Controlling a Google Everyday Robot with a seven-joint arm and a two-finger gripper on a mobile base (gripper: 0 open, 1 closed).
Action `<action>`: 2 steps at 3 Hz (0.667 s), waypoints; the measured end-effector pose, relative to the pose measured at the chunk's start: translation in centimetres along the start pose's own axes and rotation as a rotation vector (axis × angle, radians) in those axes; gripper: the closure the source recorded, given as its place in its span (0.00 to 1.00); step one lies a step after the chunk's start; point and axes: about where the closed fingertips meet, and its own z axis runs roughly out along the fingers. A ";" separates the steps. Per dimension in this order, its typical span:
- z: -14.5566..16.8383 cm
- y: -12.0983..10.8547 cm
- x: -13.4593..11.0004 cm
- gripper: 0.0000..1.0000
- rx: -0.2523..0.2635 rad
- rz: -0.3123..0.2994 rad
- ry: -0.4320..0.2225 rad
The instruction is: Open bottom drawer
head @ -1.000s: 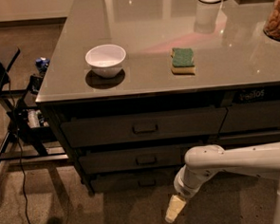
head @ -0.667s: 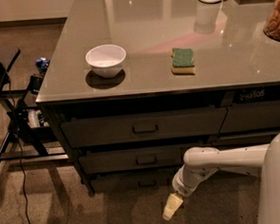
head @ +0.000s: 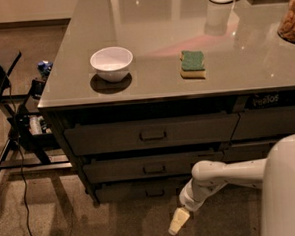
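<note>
The bottom drawer point(head: 137, 190) is the slim dark grey front lowest in the wide left column, with a small dark handle point(head: 154, 192) at its centre. It looks closed. My gripper point(head: 178, 222) hangs low on the white arm point(head: 226, 173), just in front of and to the right of that handle, a little below it and close to the floor. It holds nothing that I can see.
Two taller drawers point(head: 151, 135) sit above the bottom one. A narrower drawer column point(head: 270, 122) is to the right. On the countertop point(head: 264, 62) are a white bowl point(head: 111, 63) and a green sponge point(head: 192, 63). A stand with cables point(head: 18, 128) is at the left.
The view is unchanged, but the white arm body fills more of the lower right. The gripper stays near the floor by the bottom drawer.
</note>
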 end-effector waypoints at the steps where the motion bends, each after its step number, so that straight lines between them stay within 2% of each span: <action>1: 5.4 -2.6 -0.1 0.00 -0.026 0.015 -0.065; 2: 8.5 -4.8 -0.8 0.00 -0.048 0.017 -0.102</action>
